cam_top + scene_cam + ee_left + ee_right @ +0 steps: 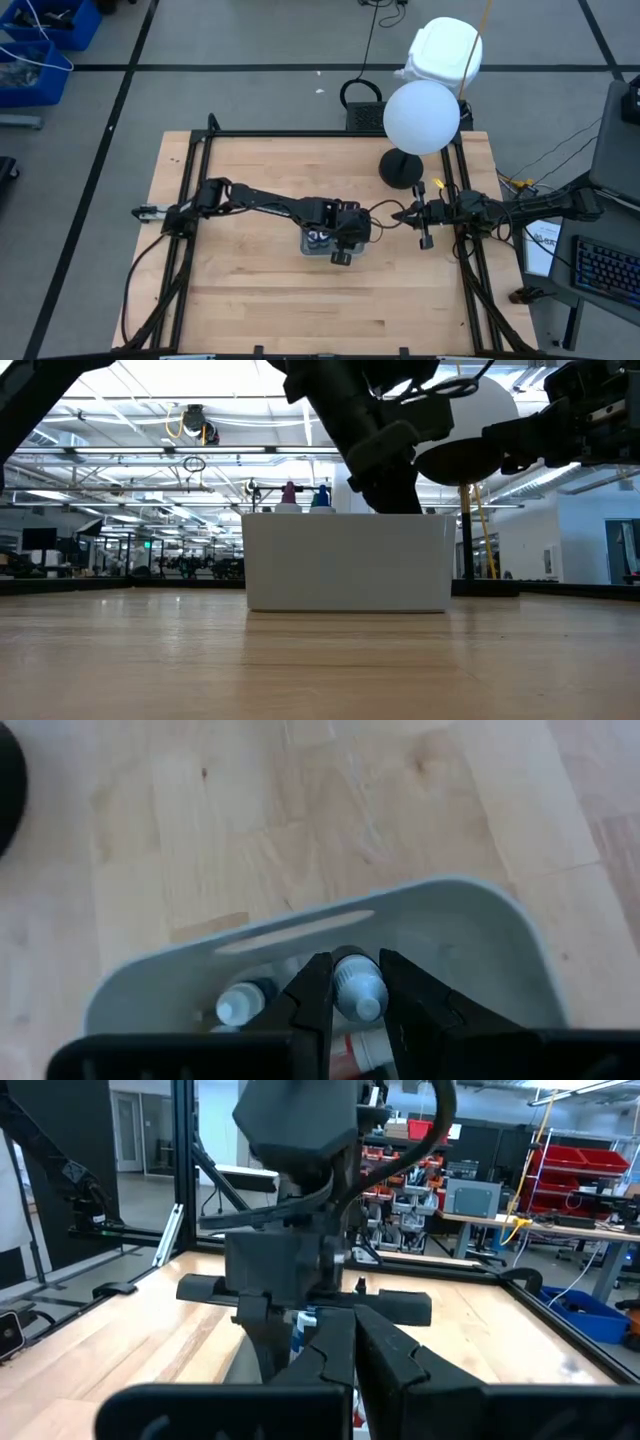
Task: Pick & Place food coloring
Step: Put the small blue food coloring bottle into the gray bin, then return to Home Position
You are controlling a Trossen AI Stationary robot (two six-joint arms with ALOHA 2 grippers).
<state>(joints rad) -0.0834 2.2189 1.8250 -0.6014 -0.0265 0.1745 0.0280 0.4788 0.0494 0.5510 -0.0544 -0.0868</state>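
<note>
my left gripper (355, 1005): black fingers
food coloring bottle (357, 986): pale blue-white cap
my tray (470, 935): pale grey-white
my table (260, 300): light wood, striped planks
lamp globe (421, 116), upper right: white
lamp base (401, 168): black

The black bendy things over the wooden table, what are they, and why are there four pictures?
They are two robot arms. One picture looks down from above, one looks across the table top, and one camera sits on each arm's wrist. On the pale wooden table stands a small grey-white plastic tray with tiny dark food coloring bottles with whitish tops inside. The left gripper reaches into the tray, its jaws closed around one bottle with a blue-ringed top. The right gripper waits beside the tray, its jaws shut and empty. The white ball on a black stand looks like a lamp.
</note>
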